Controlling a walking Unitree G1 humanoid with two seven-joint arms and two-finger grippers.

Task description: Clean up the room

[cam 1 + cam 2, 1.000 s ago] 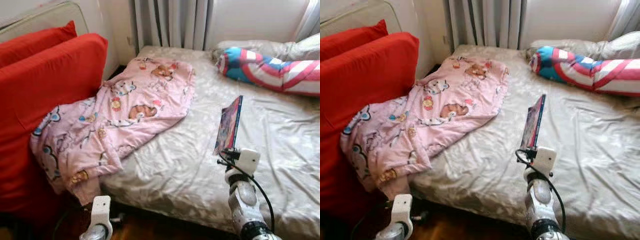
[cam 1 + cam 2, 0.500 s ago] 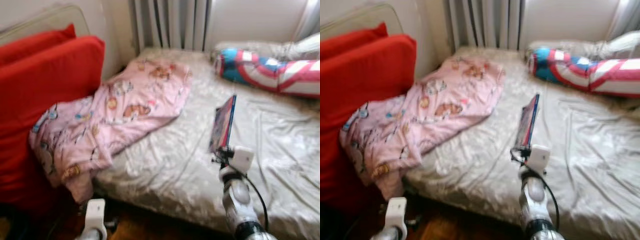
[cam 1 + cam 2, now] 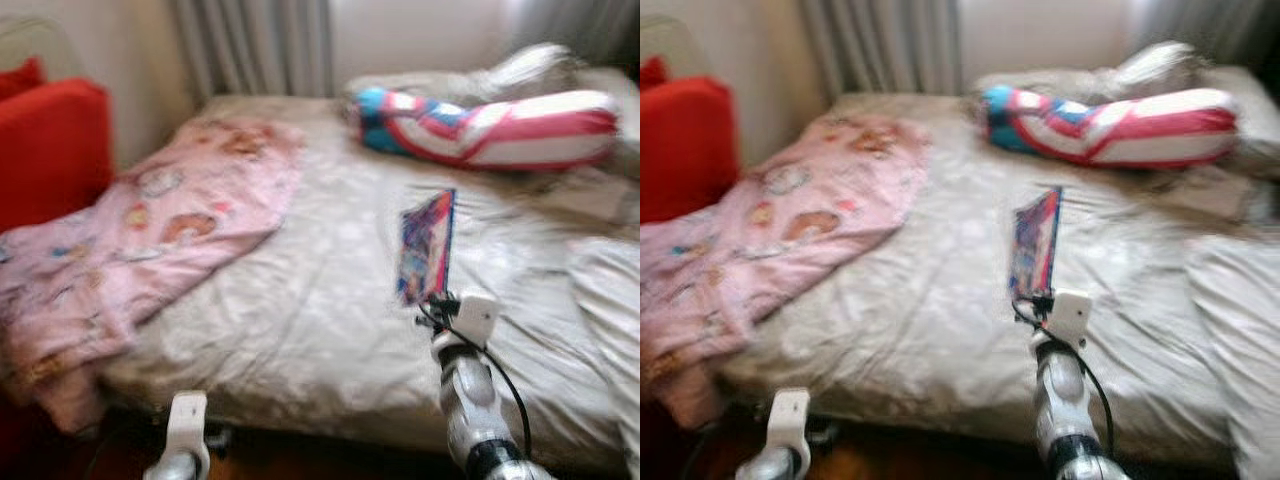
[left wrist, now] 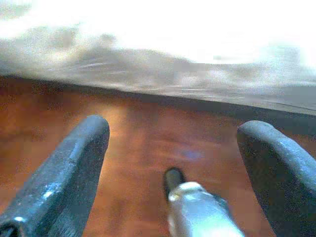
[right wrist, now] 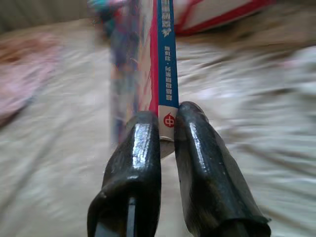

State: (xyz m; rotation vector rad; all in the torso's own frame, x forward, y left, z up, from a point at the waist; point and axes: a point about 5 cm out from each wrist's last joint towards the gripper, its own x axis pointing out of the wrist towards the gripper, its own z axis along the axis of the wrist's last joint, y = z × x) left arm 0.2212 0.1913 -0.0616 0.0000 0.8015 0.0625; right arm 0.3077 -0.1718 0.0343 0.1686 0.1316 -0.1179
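The camera is swinging rightward along the bed [image 3: 300, 310]; the right gripper [image 5: 167, 129] is still pinching the book [image 3: 425, 245] above it, likely carrying it away. The left gripper [image 4: 173, 148] is hanging wide.

1. Head stereo pair: set high, looking forward and down over the wide bed with its crumpled beige sheet [image 3: 320, 300]; both eyes blurred, sharing the same scene, slightly offset sideways.
2. Left wrist view: beside that bed, well above the reddish-brown wooden floor [image 4: 148, 143], facing the bed's edge.
3. Right wrist view: just above the sheet, very near a thin colourful book [image 5: 165, 74], facing the red-white-blue striped pillow [image 3: 480, 125] at the bed's far side.
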